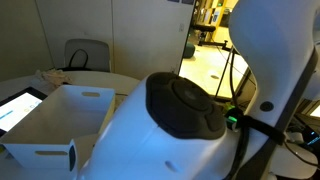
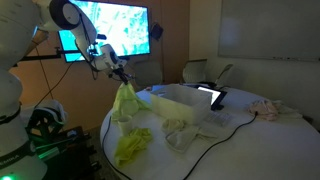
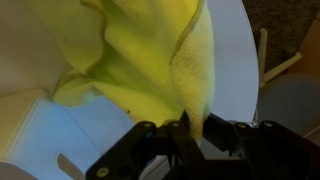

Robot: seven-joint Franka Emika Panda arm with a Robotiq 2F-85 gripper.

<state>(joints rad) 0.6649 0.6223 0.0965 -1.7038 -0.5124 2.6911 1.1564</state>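
Exterior and wrist views of my claw (image 2: 117, 76) above a round white table (image 2: 250, 135). My claw is closed on the yellow cloth (image 2: 125, 101), pinching it by its upper edge, so that the fabric hangs in a loose bunch, lifted off the tabletop over the left part of the table. In the wrist view my claw (image 3: 190, 128) enters from the bottom edge, its dark fingers (image 3: 213, 130) pressed together on a fold of the yellow cloth (image 3: 150, 60), which fills a large part of the picture. The pale table (image 3: 235, 50) shows behind it, and dark floor lies beyond the curved rim at the right. A second yellow cloth (image 2: 133, 146) lies crumpled on the table below the hanging one and, as far as can be seen, apart from it. To the right of the hanging cloth stands an open white bin (image 2: 185, 99), with crumpled white rags (image 2: 182, 131) on the table near its front. A lit tablet (image 2: 212, 97) rests just beyond the bin, and a pink cloth (image 2: 268, 110) lies at the far right of the table. A bright wall screen (image 2: 110, 28) glows behind my arm. In an exterior view my arm's white housing fills the foreground. The white bin (image 1: 60, 115), the tablet (image 1: 15, 108) and a chair (image 1: 86, 55) behind the table show past it, and my claw is hidden there.
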